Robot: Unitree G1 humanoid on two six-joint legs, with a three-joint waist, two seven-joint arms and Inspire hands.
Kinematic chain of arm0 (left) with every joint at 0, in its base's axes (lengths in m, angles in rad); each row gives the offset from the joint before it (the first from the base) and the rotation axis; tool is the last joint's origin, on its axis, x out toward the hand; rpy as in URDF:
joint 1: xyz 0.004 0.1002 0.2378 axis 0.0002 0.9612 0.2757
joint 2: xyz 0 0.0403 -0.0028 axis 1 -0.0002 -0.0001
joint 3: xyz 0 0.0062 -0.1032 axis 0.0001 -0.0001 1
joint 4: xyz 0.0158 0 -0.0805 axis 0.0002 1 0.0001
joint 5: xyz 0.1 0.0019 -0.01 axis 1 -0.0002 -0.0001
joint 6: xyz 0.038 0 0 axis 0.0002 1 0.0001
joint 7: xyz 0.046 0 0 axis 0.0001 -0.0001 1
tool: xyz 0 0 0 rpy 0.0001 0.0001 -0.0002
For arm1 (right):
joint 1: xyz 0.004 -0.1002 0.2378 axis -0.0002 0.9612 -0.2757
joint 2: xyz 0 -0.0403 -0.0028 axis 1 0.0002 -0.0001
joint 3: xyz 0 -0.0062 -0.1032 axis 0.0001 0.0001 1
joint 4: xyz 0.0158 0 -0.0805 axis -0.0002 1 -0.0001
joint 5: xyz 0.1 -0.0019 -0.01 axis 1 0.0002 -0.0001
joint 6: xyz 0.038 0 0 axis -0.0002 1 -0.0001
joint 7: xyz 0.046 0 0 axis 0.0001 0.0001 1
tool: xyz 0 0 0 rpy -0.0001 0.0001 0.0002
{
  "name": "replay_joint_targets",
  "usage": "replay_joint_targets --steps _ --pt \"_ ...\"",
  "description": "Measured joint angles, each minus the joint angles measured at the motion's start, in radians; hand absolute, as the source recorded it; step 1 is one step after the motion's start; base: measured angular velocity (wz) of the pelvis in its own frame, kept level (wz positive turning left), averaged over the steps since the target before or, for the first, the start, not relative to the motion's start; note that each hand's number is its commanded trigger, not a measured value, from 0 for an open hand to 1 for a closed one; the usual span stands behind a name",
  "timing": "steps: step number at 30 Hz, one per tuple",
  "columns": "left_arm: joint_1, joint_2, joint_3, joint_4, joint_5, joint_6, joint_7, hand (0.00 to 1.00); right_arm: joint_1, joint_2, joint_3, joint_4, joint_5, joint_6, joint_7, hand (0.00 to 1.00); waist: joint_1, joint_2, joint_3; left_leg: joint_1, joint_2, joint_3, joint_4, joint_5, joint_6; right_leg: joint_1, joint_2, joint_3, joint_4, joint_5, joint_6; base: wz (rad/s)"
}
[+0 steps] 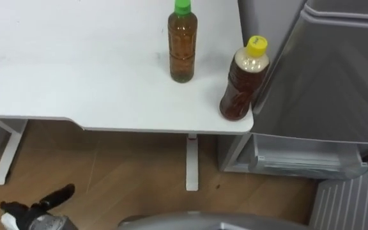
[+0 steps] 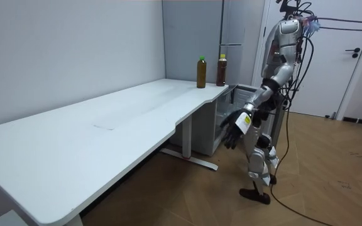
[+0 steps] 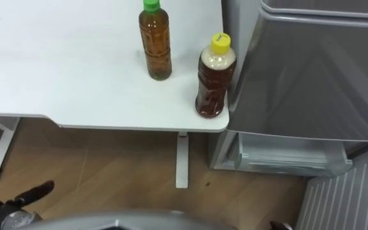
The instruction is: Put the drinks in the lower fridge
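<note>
Two drinks stand upright on the white table [image 1: 75, 76] near its right corner. The green-capped bottle [image 1: 183, 48] of amber tea stands further in. The yellow-capped bottle [image 1: 241, 83] of darker tea is at the table's edge, right beside the fridge [image 1: 337, 76]. The fridge's lower compartment [image 1: 299, 156] is open, and a pale shelf shows inside. My left hand [image 1: 37, 207] hangs low over the floor at the lower left, fingers straight, holding nothing, well below and left of the bottles. In the room view I stand upright at the table's corner, facing the fridge, with that left hand [image 2: 234, 129] spread.
The open lower door's ribbed white inner side [image 1: 353, 201] juts out at the lower right. A white table leg [image 1: 191, 163] stands on the wood floor [image 1: 120, 172] under the corner. The table stretches far to my left.
</note>
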Motion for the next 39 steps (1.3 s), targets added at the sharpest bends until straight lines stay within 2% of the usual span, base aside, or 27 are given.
replay_joint_targets --steps 1,5,10,13,17,19,22,24,26,28,31,35,39 --pt "0.000 0.000 -0.003 -0.053 0.001 -0.008 0.008 0.00 -0.001 0.002 0.001 -0.001 0.001 -0.001 0.006 0.00 0.002 -0.003 0.0022 -0.003 0.000 -0.002 0.002 0.000 0.000 0.002 0.000 -0.002 0.000 0.000 0.000 0.00" --pt "0.000 -0.001 -0.043 -0.187 0.026 -0.029 0.031 0.00 0.002 0.002 0.018 0.000 0.005 -0.008 0.015 0.00 -0.003 -0.005 0.0021 -0.010 -0.001 -0.012 0.009 -0.001 0.001 0.007 0.000 -0.008 0.000 0.002 0.004 0.09" --pt "0.008 0.005 -0.146 -0.447 0.099 -0.046 0.035 0.00 -0.002 -0.016 0.023 0.002 0.019 -0.009 0.048 0.00 -0.009 0.010 -0.0019 -0.032 -0.004 -0.026 0.020 0.001 0.002 0.008 0.000 -0.028 0.000 0.002 0.004 0.12" --pt "0.008 0.005 -0.192 -0.532 0.106 -0.063 0.003 0.00 -0.003 -0.026 0.043 0.009 0.047 -0.011 0.061 0.00 -0.010 0.007 -0.0021 -0.030 -0.004 -0.026 0.026 0.004 0.001 0.010 0.000 -0.027 0.000 0.002 0.004 0.01" --pt "0.008 0.007 -0.224 -0.569 0.105 -0.064 -0.050 0.00 -0.002 -0.027 0.050 0.010 0.051 -0.013 0.076 0.00 -0.016 0.002 0.0021 -0.031 -0.004 -0.025 0.030 0.004 0.001 0.011 0.000 -0.026 -0.001 0.002 0.004 0.00" --pt "0.009 0.007 -0.247 -0.598 0.105 -0.064 -0.080 0.00 -0.003 -0.022 0.052 0.010 0.053 -0.015 0.080 0.00 -0.019 -0.007 0.0074 -0.032 -0.004 -0.026 0.031 0.005 0.001 0.010 0.000 -0.025 -0.001 0.002 0.004 0.00" --pt "0.009 0.008 -0.265 -0.634 0.106 -0.064 -0.113 0.00 -0.004 -0.016 0.058 0.011 0.052 -0.023 0.088 0.00 -0.021 -0.011 0.0094 -0.036 -0.003 -0.025 0.024 0.004 0.001 0.005 0.001 -0.023 0.000 0.002 0.003 0.00" --pt "0.009 0.008 -0.266 -0.671 0.108 -0.064 -0.134 0.00 -0.007 -0.013 0.058 0.023 0.051 -0.025 0.097 0.00 -0.023 -0.017 0.0075 -0.037 -0.003 -0.025 0.019 0.005 0.001 -0.003 0.001 -0.023 0.000 0.002 0.003 0.00" --pt "0.009 0.014 -0.268 -0.705 0.155 -0.064 -0.147 0.00 -0.008 -0.013 0.058 0.024 0.040 -0.024 0.108 0.00 -0.028 -0.024 0.0056 -0.043 -0.002 -0.025 0.019 0.005 0.001 -0.009 0.001 -0.024 0.001 0.003 0.003 0.00" --pt "0.009 0.036 -0.285 -0.740 0.223 -0.064 -0.179 0.00 -0.015 -0.013 0.058 0.024 0.033 -0.024 0.127 0.00 -0.035 -0.028 0.0038 -0.052 -0.003 -0.025 0.026 0.005 0.001 -0.012 0.001 -0.024 0.000 0.004 0.002 0.00" --pt "0.006 0.055 -0.318 -0.771 0.269 -0.064 -0.229 0.00 -0.030 -0.014 0.059 0.036 0.033 -0.027 0.133 0.00 -0.042 -0.023 0.0045 -0.052 -0.003 -0.025 0.030 0.005 0.001 -0.009 0.001 -0.024 -0.002 0.004 0.002 0.00" --pt "0.004 0.059 -0.351 -0.776 0.295 -0.064 -0.297 0.00 -0.038 -0.020 0.060 0.045 0.034 -0.036 0.133 0.00 -0.043 -0.017 0.0074 -0.051 -0.003 -0.025 0.030 0.005 0.001 -0.009 0.001 -0.025 -0.003 0.004 0.002 0.00" --pt "0.005 0.059 -0.384 -0.776 0.289 -0.064 -0.353 0.00 -0.042 -0.032 0.070 0.045 0.035 -0.043 0.134 0.00 -0.043 -0.006 0.0136 -0.054 -0.002 -0.025 0.030 0.005 0.001 -0.011 0.001 -0.024 -0.003 0.004 0.002 0.00"
